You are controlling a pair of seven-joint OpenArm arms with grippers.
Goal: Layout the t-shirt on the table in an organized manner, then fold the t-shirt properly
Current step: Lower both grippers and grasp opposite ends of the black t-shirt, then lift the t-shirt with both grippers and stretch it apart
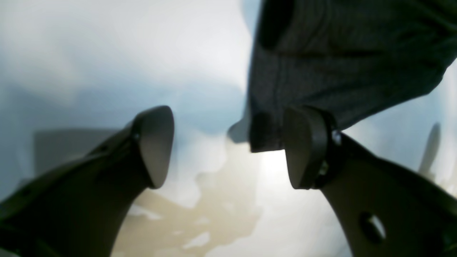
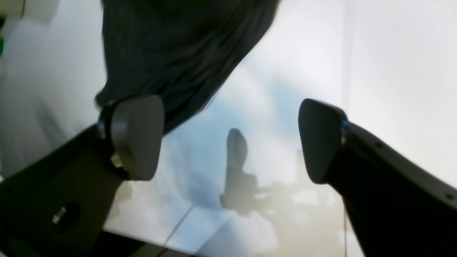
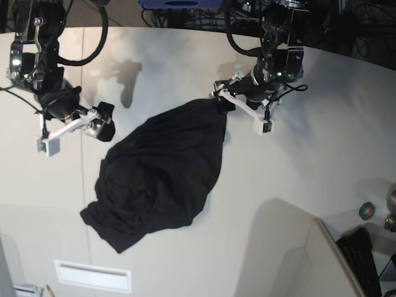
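t-shirt point(image 3: 161, 173) lies bunched mid worktop point(image 3: 297, 154), still in the layout step (not yet flat). left end effector point(image 1: 228, 146) at 1 o'clock and right end effector point(image 2: 230, 139) at 9 o'clock both released. next: regrasp edges, spread.

Robotics lab: two cabled arms point(image 3: 272, 55) over wide white table point(image 3: 309, 142).

Base view looks down from overhead; wrist views sit close behind fingers, all sharing the t-shirt point(image 3: 161, 173)
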